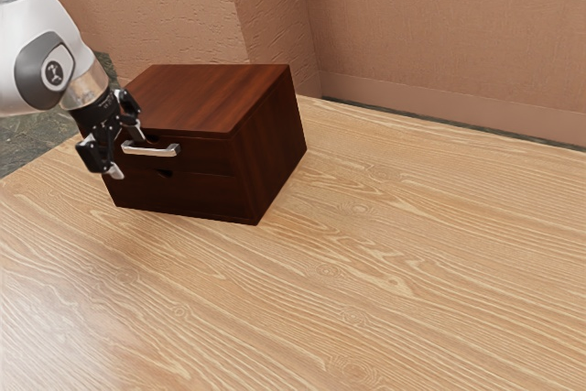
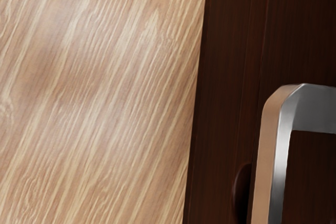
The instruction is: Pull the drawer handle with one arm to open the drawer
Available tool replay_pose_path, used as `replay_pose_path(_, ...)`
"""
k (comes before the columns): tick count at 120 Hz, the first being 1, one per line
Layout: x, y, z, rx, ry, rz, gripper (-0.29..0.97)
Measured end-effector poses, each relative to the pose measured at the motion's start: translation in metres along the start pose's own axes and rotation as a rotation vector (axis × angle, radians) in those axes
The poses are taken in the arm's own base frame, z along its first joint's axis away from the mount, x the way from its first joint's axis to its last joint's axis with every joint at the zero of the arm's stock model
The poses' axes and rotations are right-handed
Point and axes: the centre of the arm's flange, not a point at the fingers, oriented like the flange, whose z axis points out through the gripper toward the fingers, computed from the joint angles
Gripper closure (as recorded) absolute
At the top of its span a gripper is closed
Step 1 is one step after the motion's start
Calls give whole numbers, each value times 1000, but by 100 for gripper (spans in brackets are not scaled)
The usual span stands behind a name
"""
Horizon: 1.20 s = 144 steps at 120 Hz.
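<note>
A dark wooden drawer box (image 1: 224,98) stands on the table at the exterior view's left. Its upper drawer front (image 1: 197,155) looks flush with the box and carries a silver bar handle (image 1: 151,148). My black gripper (image 1: 117,139) is at the handle's left end, open, one finger above the bar and one below it, neither pressing on it. In the wrist view the handle (image 2: 278,145) shows close up as a bent metal bar over the dark drawer front (image 2: 231,77), off to one side of the hand.
The light wooden table (image 1: 366,272) stretches wide toward the exterior view's right and front. Beige walls close the back, and a dark floor patch (image 1: 27,139) lies behind the arm. In the wrist view the table (image 2: 94,103) runs beside the box.
</note>
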Motion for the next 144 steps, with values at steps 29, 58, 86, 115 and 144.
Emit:
replay_pose_path(29, 0, 4, 3, -13, 1, 4, 0)
replay_pose_path(58, -3, 5, 3, -20, 1, 8, 26)
replay_pose_path(86, -1, 6, 6, -19, 1, 8, 34)
replay_pose_path(115, 3, 7, 9, -23, 2, 2, 36)
replay_pose_path(144, -3, 3, 18, -21, 0, 17, 37)
